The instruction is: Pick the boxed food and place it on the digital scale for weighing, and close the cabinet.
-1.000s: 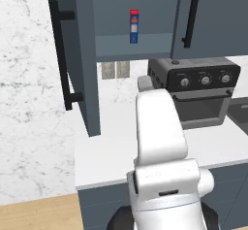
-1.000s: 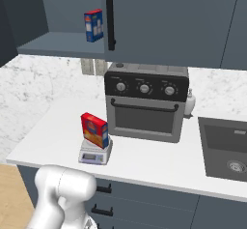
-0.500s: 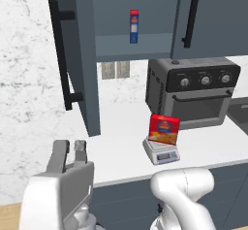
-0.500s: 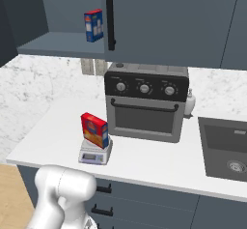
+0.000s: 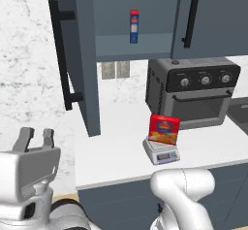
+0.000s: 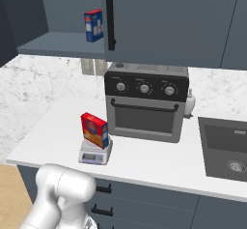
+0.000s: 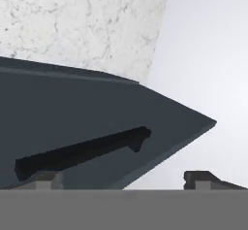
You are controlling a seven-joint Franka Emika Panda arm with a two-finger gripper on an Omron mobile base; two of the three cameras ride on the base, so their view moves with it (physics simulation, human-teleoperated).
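Note:
The boxed food (image 5: 163,128) (image 6: 94,130), red with an orange lower front, stands upright on the small light-grey digital scale (image 5: 161,151) (image 6: 95,153) on the counter in front of the toaster oven. The slate-blue cabinet has its left door (image 5: 81,54) swung open, black bar handle (image 5: 60,59) facing me. My gripper (image 5: 35,139) is low at the left, well away from the box, fingers pointing up, open and empty. In the hand view the gripper (image 7: 121,179) looks at the open door (image 7: 72,117) and its handle (image 7: 82,151).
A slim red-white-blue box (image 5: 134,26) (image 6: 93,25) stands on the open cabinet shelf. The black-grey toaster oven (image 5: 193,90) (image 6: 144,107) sits behind the scale. A sink (image 6: 224,148) lies at the right. The right cabinet door (image 5: 208,15) is closed.
The arm has swung from in front of the scale down to the left. The gripper has since moved further left and a little up. Box and scale have not moved.

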